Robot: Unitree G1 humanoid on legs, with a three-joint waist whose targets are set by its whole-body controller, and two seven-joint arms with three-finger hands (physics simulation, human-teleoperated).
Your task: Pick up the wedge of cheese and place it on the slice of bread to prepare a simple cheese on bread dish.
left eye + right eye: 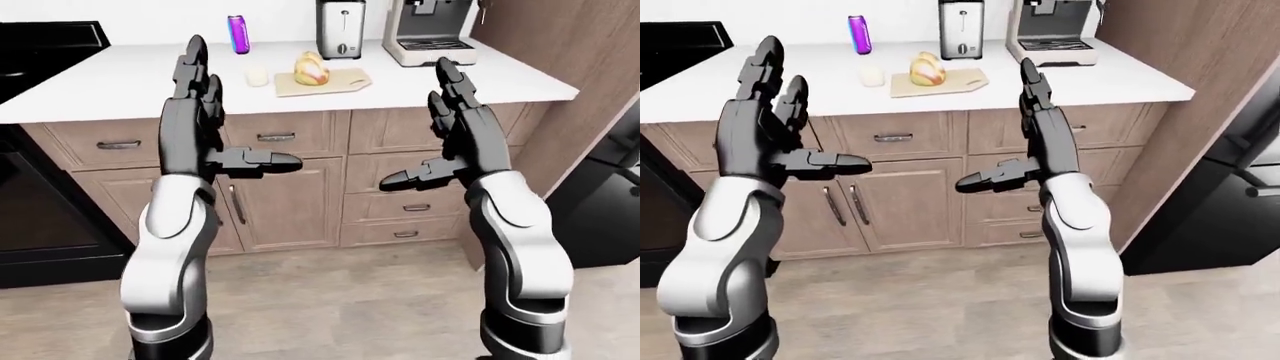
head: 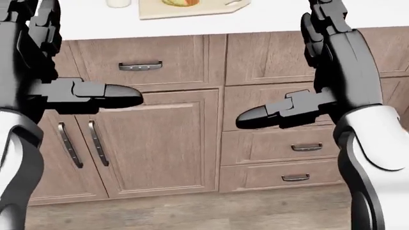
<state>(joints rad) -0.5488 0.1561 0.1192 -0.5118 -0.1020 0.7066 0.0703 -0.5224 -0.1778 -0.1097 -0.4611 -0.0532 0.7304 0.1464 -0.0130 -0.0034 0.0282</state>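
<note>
Both hands, left hand [image 1: 200,112] and right hand [image 1: 455,124], are spread and empty. I'd step closer first; the cheese wedge [image 1: 311,70] on the cutting board [image 1: 345,81] sits mid-desk [image 1: 120,82], well apart.

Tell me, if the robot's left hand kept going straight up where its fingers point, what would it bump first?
Probably nothing: the left hand points up, open, and only bare countertop shows behind it, though depth is unclear.

This is a kitchen. A white counter [image 1: 120,82] sits on brown wood cabinets [image 1: 290,202] with drawers. A toaster [image 1: 341,28], a coffee machine [image 1: 428,30] and a cutting board [image 1: 325,82] are on top.
</note>
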